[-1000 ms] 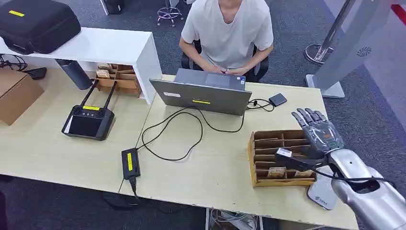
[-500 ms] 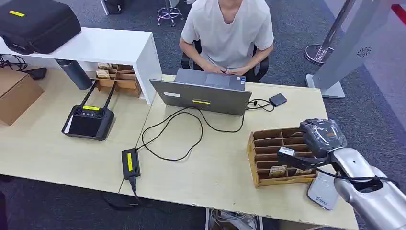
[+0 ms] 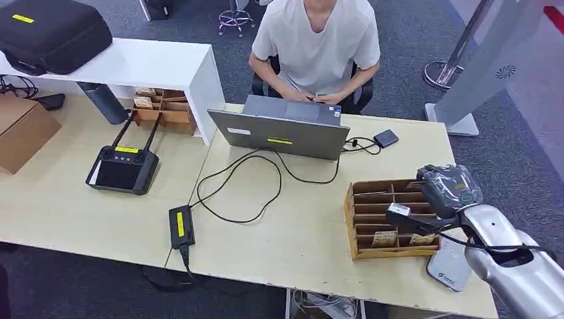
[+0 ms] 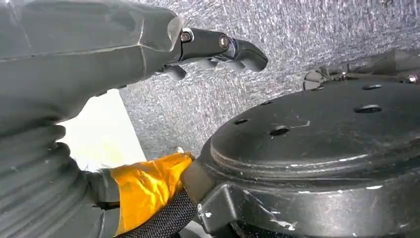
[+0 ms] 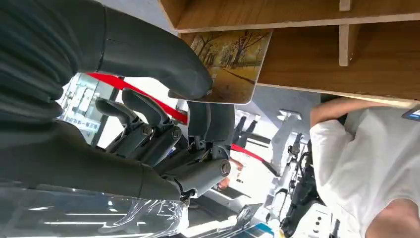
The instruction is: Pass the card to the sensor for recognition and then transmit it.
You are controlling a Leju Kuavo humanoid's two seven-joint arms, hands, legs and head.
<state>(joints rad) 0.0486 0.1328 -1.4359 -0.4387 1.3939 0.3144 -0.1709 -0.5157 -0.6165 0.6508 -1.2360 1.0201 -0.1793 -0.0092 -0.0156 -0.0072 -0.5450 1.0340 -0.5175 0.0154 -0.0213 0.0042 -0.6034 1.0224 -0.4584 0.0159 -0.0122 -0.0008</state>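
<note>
Now right hand (image 5: 163, 99) curled over wooden tray (image 3: 372, 219), thumb and finger pinching picture card (image 5: 233, 64); left hand (image 4: 218, 49) loosely open, empty.

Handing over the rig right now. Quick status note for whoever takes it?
Right hand: at the brown wooden divider tray, thumb and a finger pinching the autumn-tree picture card, not yet lifted out.
Left hand: hangs low, holds nothing.
Done: card gripped.
Left: lift the card, present it to the white flat sensor pad beside the tray, then pass it on.
</note>
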